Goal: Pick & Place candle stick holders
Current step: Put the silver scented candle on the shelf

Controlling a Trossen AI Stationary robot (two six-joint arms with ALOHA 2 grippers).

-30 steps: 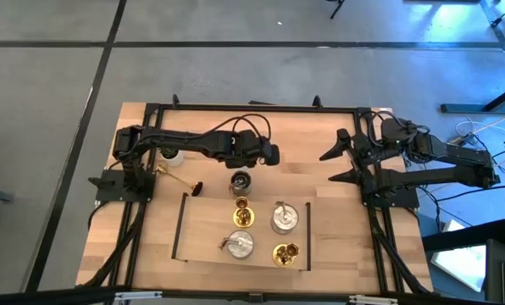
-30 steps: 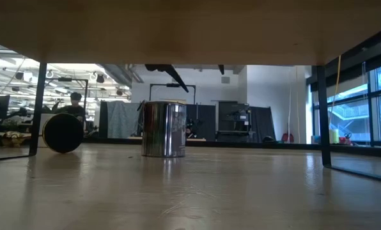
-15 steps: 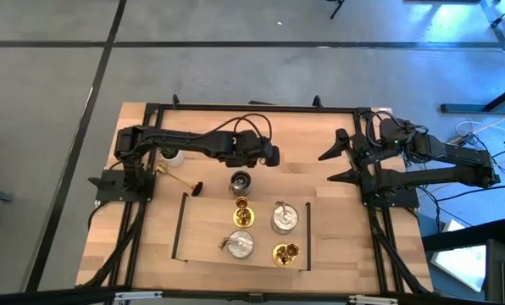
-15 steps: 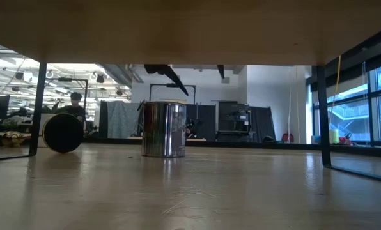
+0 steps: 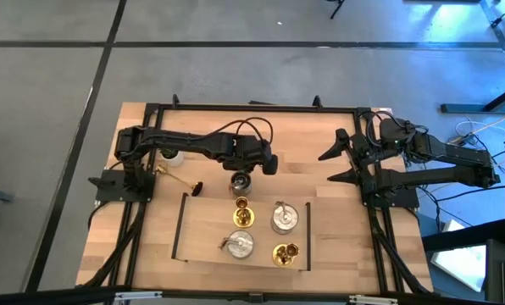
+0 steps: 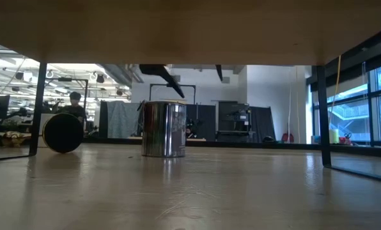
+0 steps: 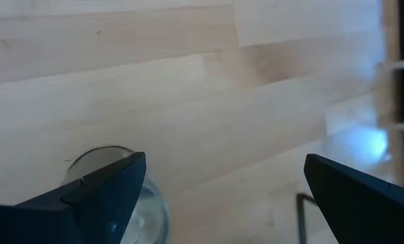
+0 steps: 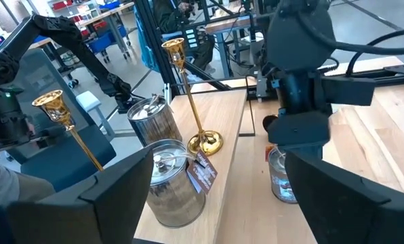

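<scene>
Silver holder (image 5: pixel 240 181) sits under the open-fingered left gripper (image 5: pixel 268 163); right gripper (image 5: pixel 335 161) open; no lettering legible.

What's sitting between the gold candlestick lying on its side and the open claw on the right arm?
The silver holder, with the left arm's tool open above it, seen from the high view; beyond it lies bare table up to the right tool.

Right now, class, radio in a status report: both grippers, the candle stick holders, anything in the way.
Left gripper open, over silver holder outside the frame. Right gripper open, parked at table's right. Four holders inside black frame; fallen gold holder outside. Nothing in the way.
</scene>
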